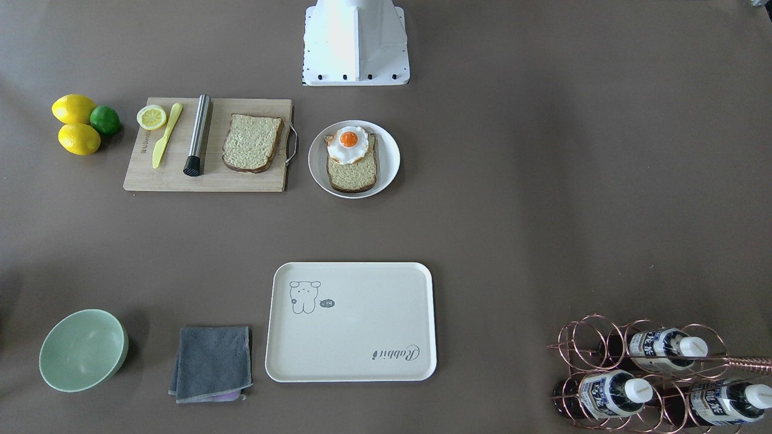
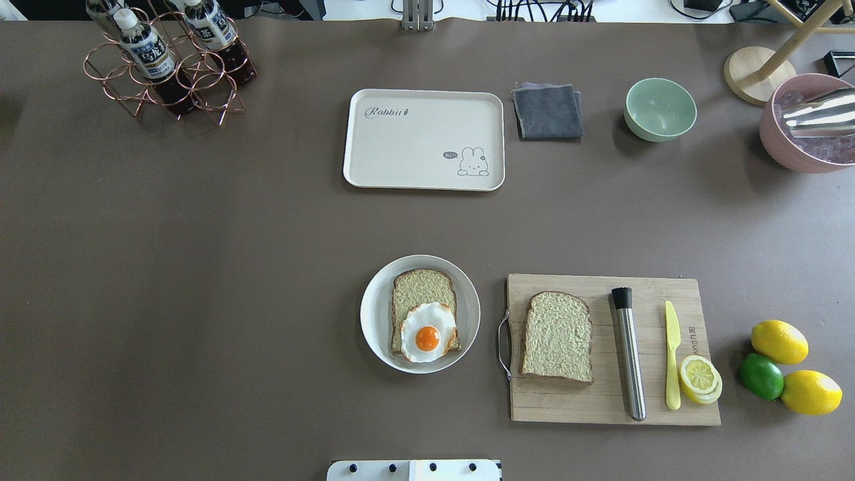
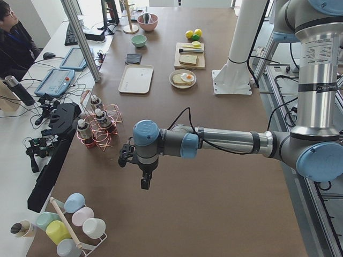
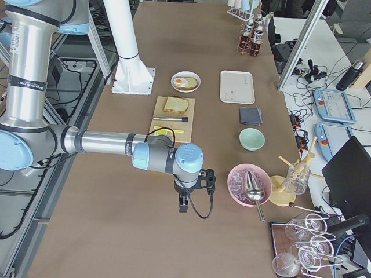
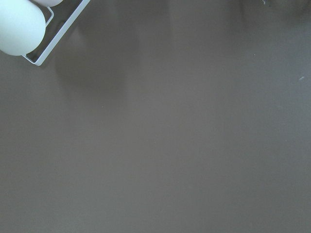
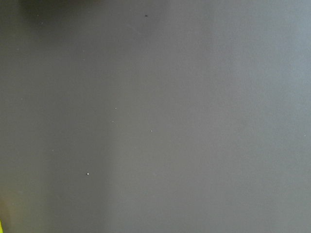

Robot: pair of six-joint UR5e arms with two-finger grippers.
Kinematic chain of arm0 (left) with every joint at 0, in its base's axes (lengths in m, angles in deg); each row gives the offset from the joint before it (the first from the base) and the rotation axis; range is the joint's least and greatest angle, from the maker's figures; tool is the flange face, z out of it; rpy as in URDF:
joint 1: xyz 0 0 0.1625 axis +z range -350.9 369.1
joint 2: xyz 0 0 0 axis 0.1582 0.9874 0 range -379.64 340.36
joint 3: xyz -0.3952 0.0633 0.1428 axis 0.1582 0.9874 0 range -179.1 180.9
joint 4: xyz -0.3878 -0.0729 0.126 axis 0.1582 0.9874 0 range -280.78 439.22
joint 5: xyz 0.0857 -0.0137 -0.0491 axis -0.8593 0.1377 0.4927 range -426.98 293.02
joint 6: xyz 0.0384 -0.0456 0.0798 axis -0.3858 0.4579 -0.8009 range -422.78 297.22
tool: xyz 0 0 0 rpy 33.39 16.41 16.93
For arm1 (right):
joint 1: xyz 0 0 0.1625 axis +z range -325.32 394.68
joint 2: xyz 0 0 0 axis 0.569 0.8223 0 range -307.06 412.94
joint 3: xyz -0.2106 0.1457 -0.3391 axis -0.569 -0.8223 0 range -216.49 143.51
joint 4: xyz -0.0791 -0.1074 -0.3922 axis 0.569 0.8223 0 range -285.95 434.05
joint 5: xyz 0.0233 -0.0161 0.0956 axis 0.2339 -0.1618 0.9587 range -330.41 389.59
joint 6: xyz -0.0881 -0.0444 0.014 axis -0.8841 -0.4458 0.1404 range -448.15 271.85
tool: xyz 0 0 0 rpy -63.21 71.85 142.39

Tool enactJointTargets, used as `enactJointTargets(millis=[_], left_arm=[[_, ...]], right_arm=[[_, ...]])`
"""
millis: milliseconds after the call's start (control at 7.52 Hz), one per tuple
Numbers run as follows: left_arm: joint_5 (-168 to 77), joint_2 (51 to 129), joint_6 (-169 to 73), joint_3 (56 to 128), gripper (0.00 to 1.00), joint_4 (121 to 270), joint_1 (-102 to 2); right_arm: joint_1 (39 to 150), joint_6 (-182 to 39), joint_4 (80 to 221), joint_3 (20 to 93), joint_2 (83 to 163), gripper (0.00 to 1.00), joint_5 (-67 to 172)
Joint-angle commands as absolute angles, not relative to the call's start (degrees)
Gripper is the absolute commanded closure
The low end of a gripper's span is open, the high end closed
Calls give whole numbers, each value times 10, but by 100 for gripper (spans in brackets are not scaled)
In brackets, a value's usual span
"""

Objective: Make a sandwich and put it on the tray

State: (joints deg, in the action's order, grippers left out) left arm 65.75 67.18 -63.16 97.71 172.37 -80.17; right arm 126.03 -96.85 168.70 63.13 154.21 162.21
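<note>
Bread sits in two spots, and the layout reads as a staged start. One bread slice (image 2: 423,287) lies flat on the round white plate (image 2: 374,314) with the fried egg (image 2: 427,337) on its robot-side end. The second slice (image 2: 557,336) lies flat on the wooden cutting board (image 2: 601,401), just beside the plate on the robot's right. So the sandwich (image 2: 423,314) is half built: only its top is missing, and that piece waits close enough that I judge a short carry sideways would close the stack. The tray (image 2: 414,143) lies bare on the far side of the surface (image 2: 200,267), roughly straight ahead of the plate and well apart from it — by my reading, kept free to take the plate once the stack is made.

Both arms hang over the ends of the surface, away from the food. The left tool (image 3: 144,182) points down over bare brown surface near the bottle rack (image 3: 96,131). The right tool (image 4: 182,204) points down over bare surface near the pink bowl (image 4: 246,185). Each shows only small in a side view, so I cannot tell whether either is wide or narrow, though neither seems to carry anything. Plate and both slices lie toward the middle, well apart from both tools — the board slice on the right tool's side
</note>
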Motion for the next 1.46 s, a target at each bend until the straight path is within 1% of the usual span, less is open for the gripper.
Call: enactJointTargets(millis=[0,532,665,931,1197,1330], left_arm=[[662,674,-631,979,2,1723,-802],[663,676,-630,990,2,1723,-802],[664,688,-631,989,2,1742,-802],[740,690,-627,951,2,1741,-803],[763,692,-627,962,2,1745,-803],[763,694,-630,973,2,1767,-803]], right_arm=[[1261,-969,1687,632,1542,0,1622],[1260,-967,1687,627,1542,0,1622],[1260,-967,1687,625,1542,0,1622],[1260,-965,1687,626,1542,0,1622],[1260,-964,1687,636,1534,0,1626],[1260,-965,1684,659,1531,0,1635]])
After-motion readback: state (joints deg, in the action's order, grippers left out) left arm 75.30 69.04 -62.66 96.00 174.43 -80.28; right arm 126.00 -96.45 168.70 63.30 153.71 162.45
